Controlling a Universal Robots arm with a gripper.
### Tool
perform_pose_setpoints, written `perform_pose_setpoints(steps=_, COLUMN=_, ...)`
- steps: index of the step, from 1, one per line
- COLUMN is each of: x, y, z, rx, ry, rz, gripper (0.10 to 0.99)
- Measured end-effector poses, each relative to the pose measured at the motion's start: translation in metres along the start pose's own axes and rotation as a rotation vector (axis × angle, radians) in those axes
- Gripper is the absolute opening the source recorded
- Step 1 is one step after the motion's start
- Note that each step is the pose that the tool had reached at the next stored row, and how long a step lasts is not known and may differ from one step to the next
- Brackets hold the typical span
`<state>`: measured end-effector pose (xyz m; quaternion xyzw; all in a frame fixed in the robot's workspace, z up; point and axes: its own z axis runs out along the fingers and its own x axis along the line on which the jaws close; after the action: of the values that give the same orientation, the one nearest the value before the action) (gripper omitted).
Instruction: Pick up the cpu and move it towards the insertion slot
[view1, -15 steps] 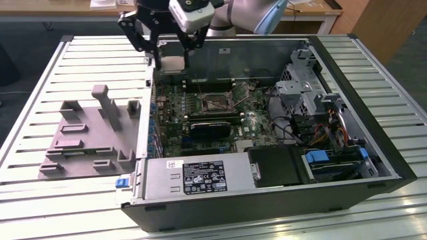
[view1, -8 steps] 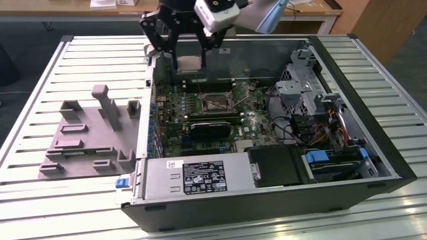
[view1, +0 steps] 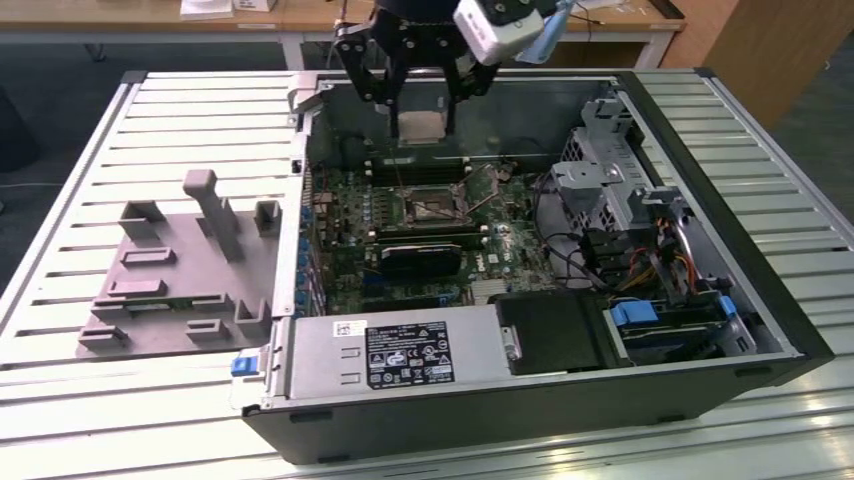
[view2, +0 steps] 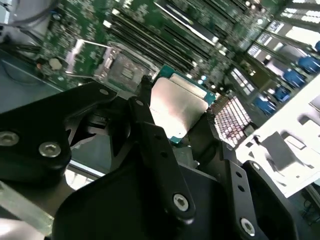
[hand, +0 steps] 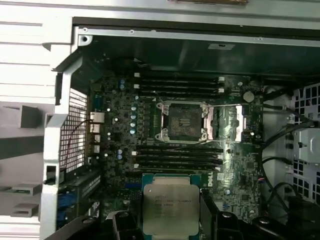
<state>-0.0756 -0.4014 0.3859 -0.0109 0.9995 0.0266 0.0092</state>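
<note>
My end effector (view1: 424, 112) grips the cpu (view1: 423, 127) by opposite edges, aloft above the open case, short of the insertion slot (view1: 433, 205); light, stiff, fragile underneath, I judge.

Even indoor light in the exterior view; the slatted table (view1: 120, 120) glares pale. In the second wrist view the black claw (view2: 172, 125) looms blurred and dark, with white glare on the cpu (view2: 176, 111).
</note>
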Motion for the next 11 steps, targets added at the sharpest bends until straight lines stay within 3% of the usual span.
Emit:
perform_pose_setpoints(steps=6, x=-0.0271, y=-0.0006, z=0.0007, rx=0.0, ry=0.0024, rz=0.0, gripper=0.541)
perform_pose_setpoints(steps=11, x=-0.0407, y=0.0015, z=0.0031, rx=0.0, ry=0.0028, rz=0.0, gripper=0.541)
